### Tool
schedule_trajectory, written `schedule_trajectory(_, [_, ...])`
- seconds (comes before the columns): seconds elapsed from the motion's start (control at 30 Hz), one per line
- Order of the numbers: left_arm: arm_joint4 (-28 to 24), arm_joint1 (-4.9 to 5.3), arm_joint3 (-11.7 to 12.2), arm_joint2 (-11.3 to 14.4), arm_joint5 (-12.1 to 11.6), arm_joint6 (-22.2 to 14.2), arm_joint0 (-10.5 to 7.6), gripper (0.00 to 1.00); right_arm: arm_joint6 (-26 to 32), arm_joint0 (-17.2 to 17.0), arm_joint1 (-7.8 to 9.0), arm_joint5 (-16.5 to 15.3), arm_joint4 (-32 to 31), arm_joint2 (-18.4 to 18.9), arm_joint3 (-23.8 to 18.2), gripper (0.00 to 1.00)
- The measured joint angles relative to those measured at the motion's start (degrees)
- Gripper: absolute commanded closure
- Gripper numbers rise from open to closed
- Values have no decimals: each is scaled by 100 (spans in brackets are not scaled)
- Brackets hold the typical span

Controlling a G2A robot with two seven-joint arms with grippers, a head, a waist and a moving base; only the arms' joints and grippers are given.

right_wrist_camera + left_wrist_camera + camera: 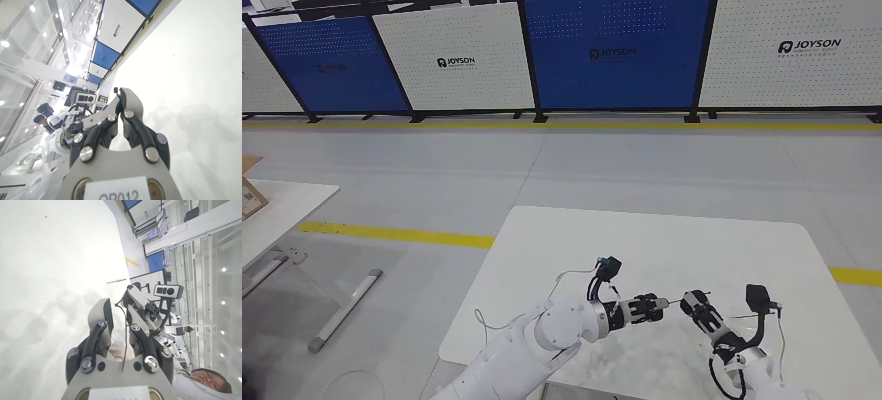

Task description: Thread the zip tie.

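Above the surface point(642, 240), clamps the zip tie point(125, 332) near its head point(115, 90) with right pincer point(121, 93); straddles it with open left pincer point(118, 310). Seemingly unthreaded, loopless; needs feeding through that head.

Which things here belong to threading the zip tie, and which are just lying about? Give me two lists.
For the job: zip tie, pinched near its head by the right gripper; left gripper, open around its strap; table.
Lying about: thin black strip on the table, perhaps a spare tie; pegboard panels; side table with a cardboard box.
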Motion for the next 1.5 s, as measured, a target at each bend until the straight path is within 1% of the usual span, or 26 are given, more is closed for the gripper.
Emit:
schedule_trajectory(0.17, [21, 8, -33, -13, 13, -24, 20, 86, -73, -4, -12, 41, -108, -34, -8, 100])
schedule_trajectory(0.3, [16, 4, -27, 0, 13, -35, 7, 82, -85, -2, -18, 47, -180, -61, -18, 100])
schedule_trajectory(0.43, [-6, -1, -2, 3, 4, -41, -10, 82, -82, -10, -24, 52, -224, -68, -23, 100])
schedule_trajectory(0.73, [-78, -19, 103, 10, -2, -29, -58, 94, -46, -23, -32, -14, -259, -56, -15, 100])
schedule_trajectory(0.9, [-104, -27, 123, 20, -7, -22, -69, 100, -24, -25, -37, -34, -251, -45, -11, 100])
schedule_trajectory(1.2, [-65, -36, 107, 59, -23, -34, -83, 100, 53, -45, -41, -87, -199, 0, -6, 100])
schedule_trajectory(1.5, [-70, -37, 97, 69, -119, -97, -85, 100, 271, -12, -37, -133, -13, 85, 52, 100])
